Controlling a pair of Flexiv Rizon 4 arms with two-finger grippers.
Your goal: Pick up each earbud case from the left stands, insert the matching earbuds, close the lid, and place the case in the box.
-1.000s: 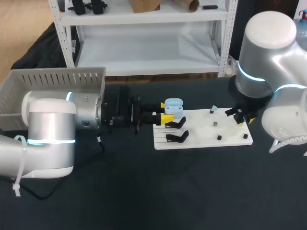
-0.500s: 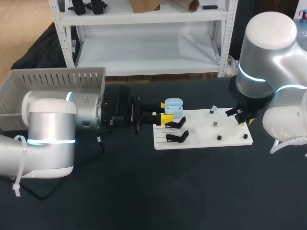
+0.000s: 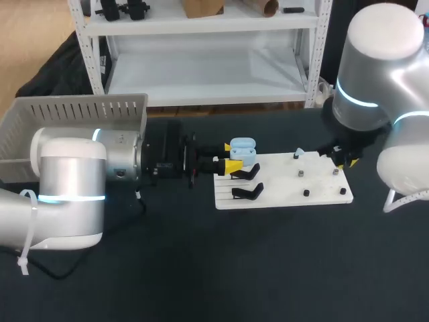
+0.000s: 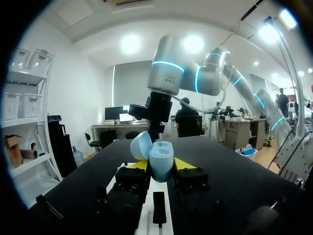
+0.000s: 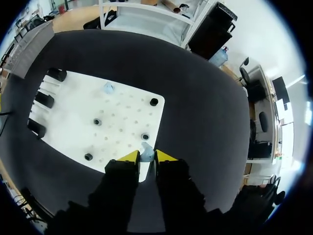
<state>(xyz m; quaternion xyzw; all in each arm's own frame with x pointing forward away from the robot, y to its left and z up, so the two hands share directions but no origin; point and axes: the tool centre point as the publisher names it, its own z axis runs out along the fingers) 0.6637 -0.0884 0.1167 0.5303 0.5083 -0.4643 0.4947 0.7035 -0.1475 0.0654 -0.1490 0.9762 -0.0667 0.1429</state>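
Dark cloth covers the table [image 3: 201, 268], with a white board [image 3: 281, 191] at right of centre in the head view and a grey box [image 3: 74, 114] at upper left. The case [image 3: 242, 149] sits at the board's left end, above the black stands [image 3: 248, 192]. The left gripper [image 3: 231, 157] is closed on its two sides, holding it upright. The right gripper [image 3: 343, 159] hangs over the board's right edge, its fingers drawn narrow around a small earbud [image 5: 146, 149].

The step in hand looks like carrying that earbud across to the case. Doing it well probably means:
- bringing it over the open cup from above;
- turning it to suit the socket;
- letting go only once it is seated.

The left arm should hold steady throughout. A sideways nudge could tip the case in its grip, and the raised lid [image 4: 140, 145] stands in the way on one side.

The case is pale blue, rounded and glossy, and its lid is hinged back. I cannot tell whether anything lies inside. A second earbud [image 3: 298, 153] of the same pale blue rests on the board, near its far edge.
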